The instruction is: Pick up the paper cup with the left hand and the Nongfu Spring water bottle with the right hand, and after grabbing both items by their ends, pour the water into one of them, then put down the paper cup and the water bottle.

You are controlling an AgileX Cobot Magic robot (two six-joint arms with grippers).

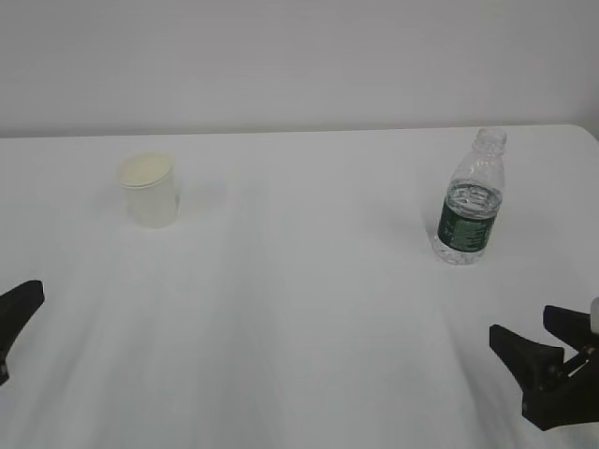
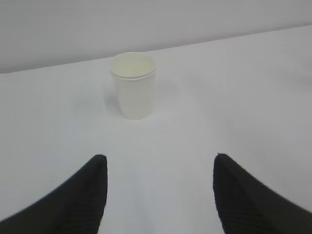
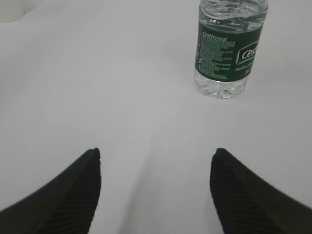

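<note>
A white table (image 1: pixel 299 309) carries two upright items. The cup (image 1: pixel 149 191) stands toward the table's far left, mouth up, its cream inside visible. The bottle (image 1: pixel 470 199) stands toward the table's far right, well apart from the cup, capless, with a dark green label band round its lower half; water (image 1: pixel 471 195) fills it to about the top of the label.

The left hand (image 1: pixel 11 318) shows only as a black fingertip at the table's near left edge, well short of the cup. In the left wrist view its two fingers (image 2: pixel 78 200) stand spread with bare table between them, grasping nothing; the cup (image 2: pixel 133 85) sits ahead of the gap, apart from both.

The right hand (image 1: pixel 538 341) sits at the table's near right edge, fingers spread and empty. In the right wrist view the bottle (image 3: pixel 228 48) stands ahead and right of the gap between the fingers (image 3: pixel 243 195), untouched.
</note>
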